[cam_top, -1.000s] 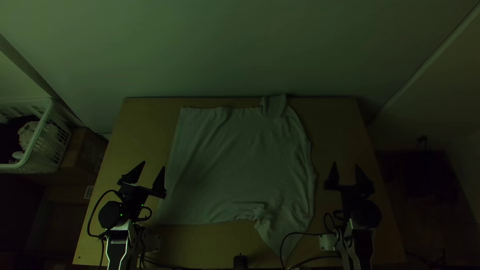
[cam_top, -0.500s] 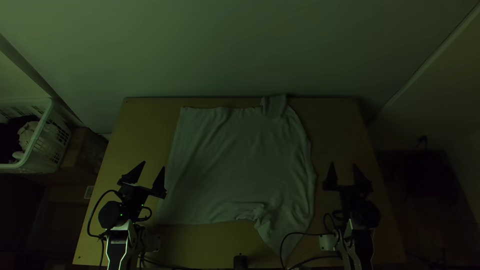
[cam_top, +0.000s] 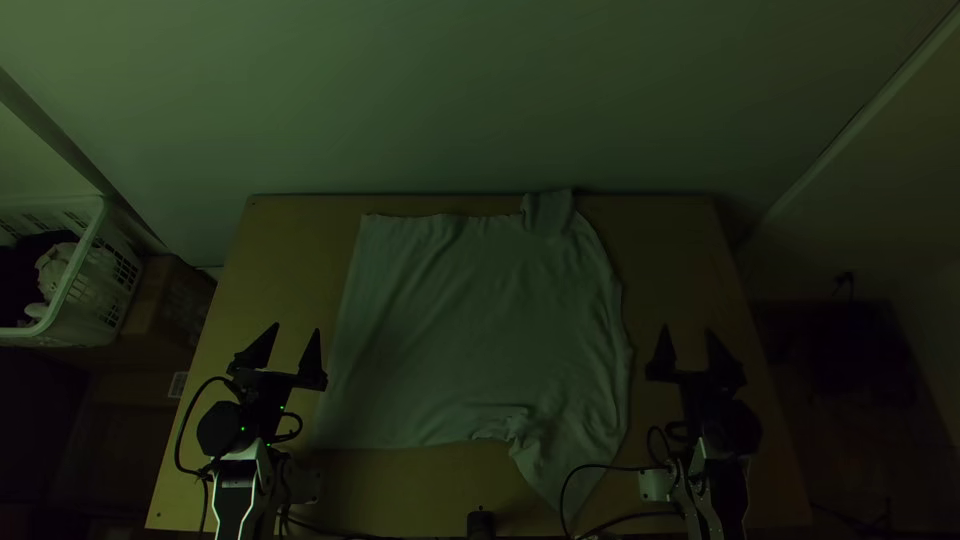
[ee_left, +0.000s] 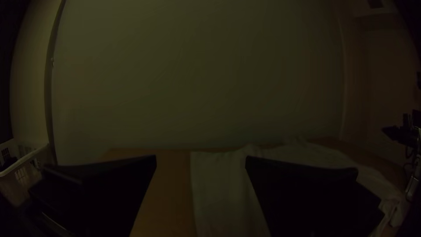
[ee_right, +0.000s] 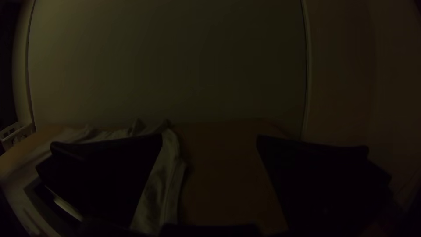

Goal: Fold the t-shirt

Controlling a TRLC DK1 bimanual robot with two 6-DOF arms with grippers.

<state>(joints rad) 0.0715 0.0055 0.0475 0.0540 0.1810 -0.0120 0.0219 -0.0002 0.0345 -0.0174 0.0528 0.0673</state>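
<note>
A: Which step is this?

B: The start of folding, I'd judge. The t-shirt (cam_top: 470, 320) lies spread on the counter (cam_top: 285, 250), between the left fingers (cam_top: 260, 349) and the right fingers (cam_top: 664, 354), ungripped.

A: And the fingers themselves?

B: Both pairs stand wide apart, with nothing between them. Seen from above, the left pair is just beside the straight hem; the right pair is a little off the neck side.

A: What does the next move call for?

B: Probably taking the near sleeve (cam_top: 560, 465), on the base side of the right fingertips, and laying it inward. A pinch of one layer only could drag the body askew.

A: How does the cloth look?

B: Pale and mostly flat, with soft creases. Its near edge is bunched where that sleeve begins, nearer the arms' bases than either pair's tips. The far sleeve (cam_top: 547, 213), out beyond the fingertips, looks doubled over.
</note>
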